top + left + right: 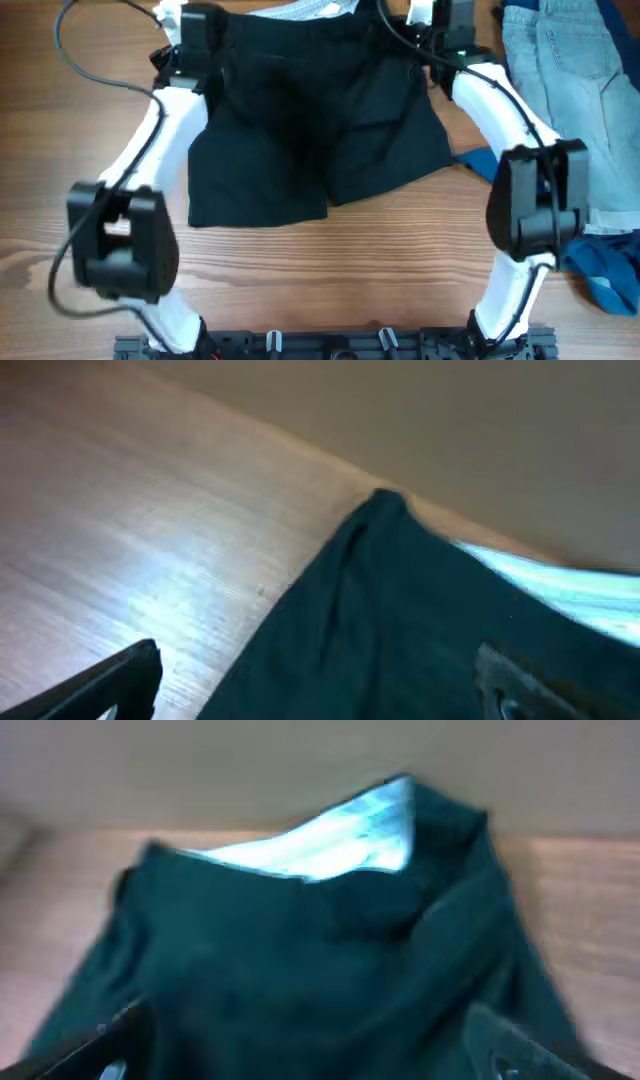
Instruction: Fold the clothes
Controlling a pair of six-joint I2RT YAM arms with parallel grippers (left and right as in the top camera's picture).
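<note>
A pair of black shorts (320,130) lies spread flat on the wooden table, waistband at the far edge, legs toward me. My left gripper (200,30) is over the shorts' far left waist corner; in the left wrist view it is open (320,685), fingers wide apart over the dark fabric (400,610). My right gripper (440,25) is over the far right waist corner; in the right wrist view it is open (310,1045) above the fabric (300,950), with the pale inner waistband lining (330,835) showing.
A pile of light blue jeans (570,70) and a darker blue garment (600,270) lies at the right side of the table. The shorts' pale inner lining peeks out at the far edge. Bare wood (60,130) is on the left.
</note>
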